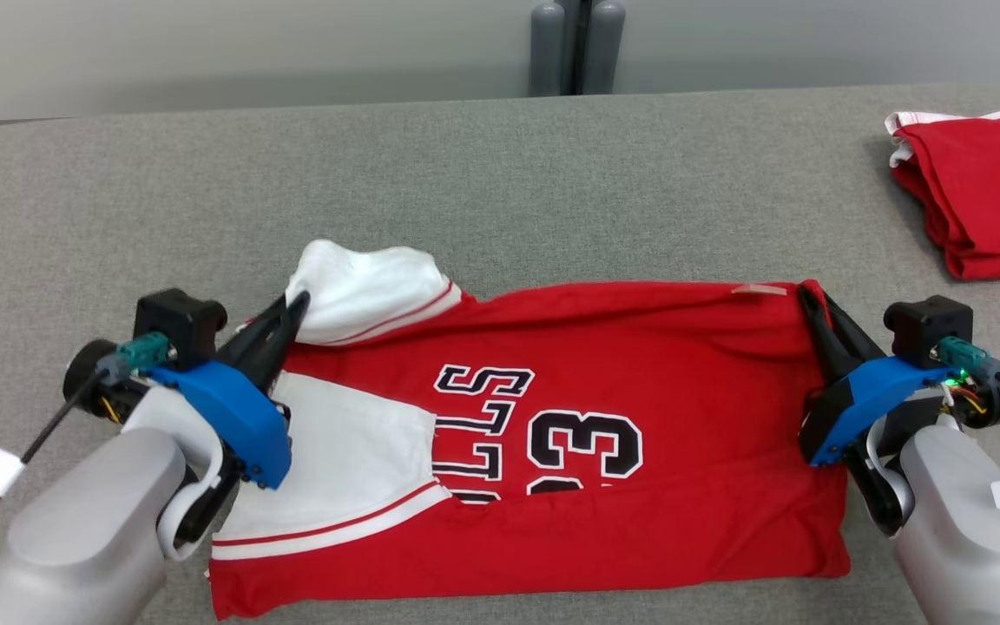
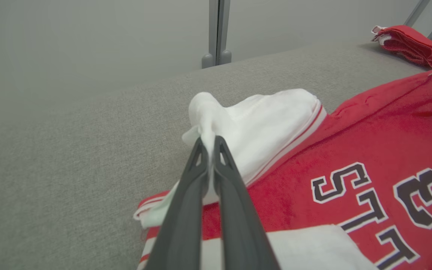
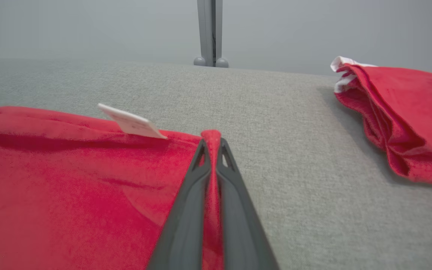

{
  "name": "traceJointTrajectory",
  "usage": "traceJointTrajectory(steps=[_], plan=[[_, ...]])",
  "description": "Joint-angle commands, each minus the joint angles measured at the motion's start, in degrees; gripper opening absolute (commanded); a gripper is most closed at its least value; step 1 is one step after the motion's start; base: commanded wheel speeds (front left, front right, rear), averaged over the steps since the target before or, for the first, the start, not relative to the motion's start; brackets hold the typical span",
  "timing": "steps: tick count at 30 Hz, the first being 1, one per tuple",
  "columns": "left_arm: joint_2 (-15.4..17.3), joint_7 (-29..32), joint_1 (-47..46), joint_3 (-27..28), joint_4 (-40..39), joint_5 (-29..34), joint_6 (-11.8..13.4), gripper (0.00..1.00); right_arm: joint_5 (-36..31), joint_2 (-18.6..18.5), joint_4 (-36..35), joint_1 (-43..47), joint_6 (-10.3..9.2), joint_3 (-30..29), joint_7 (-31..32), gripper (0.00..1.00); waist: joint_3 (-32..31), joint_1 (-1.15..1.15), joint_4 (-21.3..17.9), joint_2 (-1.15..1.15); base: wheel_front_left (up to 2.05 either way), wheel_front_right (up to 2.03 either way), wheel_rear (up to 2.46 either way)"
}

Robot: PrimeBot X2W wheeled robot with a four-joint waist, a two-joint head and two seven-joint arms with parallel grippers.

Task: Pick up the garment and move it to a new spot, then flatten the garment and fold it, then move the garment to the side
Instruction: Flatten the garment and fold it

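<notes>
Jersey [image 1: 604, 365] lies spread on the grey counter [image 1: 500, 174], its hem toward the right. At its far edge the left hand [image 1: 296, 304] is clenched on the white sleeve [image 1: 361, 286] and the right hand [image 1: 805, 297] pinches the red corner [image 3: 210, 135]. For a clean fold, both should likely lift together, keeping that edge taut and level. Farther right rests another folded red shirt [image 1: 986, 200].

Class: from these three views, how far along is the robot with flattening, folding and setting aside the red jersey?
Done: jersey lies spread on the grey table, its near edge seemingly folded over the lettering. In hand: left gripper shut on the white sleeve, right gripper shut on the far red corner. Left: complete the fold, move it aside.
</notes>
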Motion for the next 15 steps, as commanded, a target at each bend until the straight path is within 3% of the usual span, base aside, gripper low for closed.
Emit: traceJointTrajectory(steps=[1, 9, 15], plan=[[0.6, -0.54, 2.04, -0.38, -1.76, -0.05, 1.03, 0.0, -0.12, -0.33, -0.52, 1.51, 0.01, -0.37, -0.58, 0.0, -0.53, 0.01, 0.21, 0.0, 0.0, 0.0, 0.0], [1.98, -1.11, 9.9, -1.4, -9.02, -1.31, 4.73, 0.0, -0.63, -0.18, -4.01, 7.85, 0.01, -2.58, -1.27, 0.0, -2.74, 0.01, 1.6, 0.0, 0.0, 0.0, 0.0], [2.69, -2.12, 15.16, -1.15, -12.77, -2.71, 7.53, 0.0, -1.73, 0.87, -11.4, 15.72, 0.01, -6.54, -1.29, 0.0, -3.63, 0.01, 2.7, 0.0, 0.0, 0.0, 0.0]])
